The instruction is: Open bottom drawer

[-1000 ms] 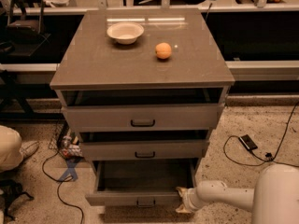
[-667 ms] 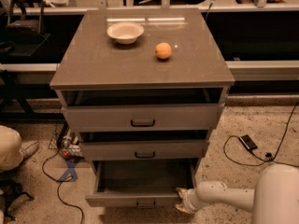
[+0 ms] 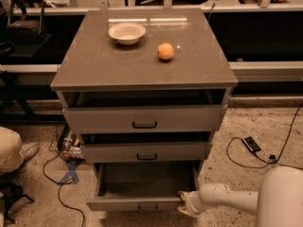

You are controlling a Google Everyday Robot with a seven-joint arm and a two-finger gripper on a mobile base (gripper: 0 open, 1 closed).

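The bottom drawer (image 3: 147, 186), lowest in the cabinet (image 3: 118, 67), sits pulled well out, so the job looks nearly done, its front facing the camera and long side running left to right, with the gripper (image 3: 185, 206) at its right front corner, whether clamped or loose I cannot tell.

Robotics lab: loose cables (image 3: 228, 151) on speckled floor (image 3: 258, 122), end effector (image 3: 185, 206) beside bottom drawer (image 3: 137, 204).
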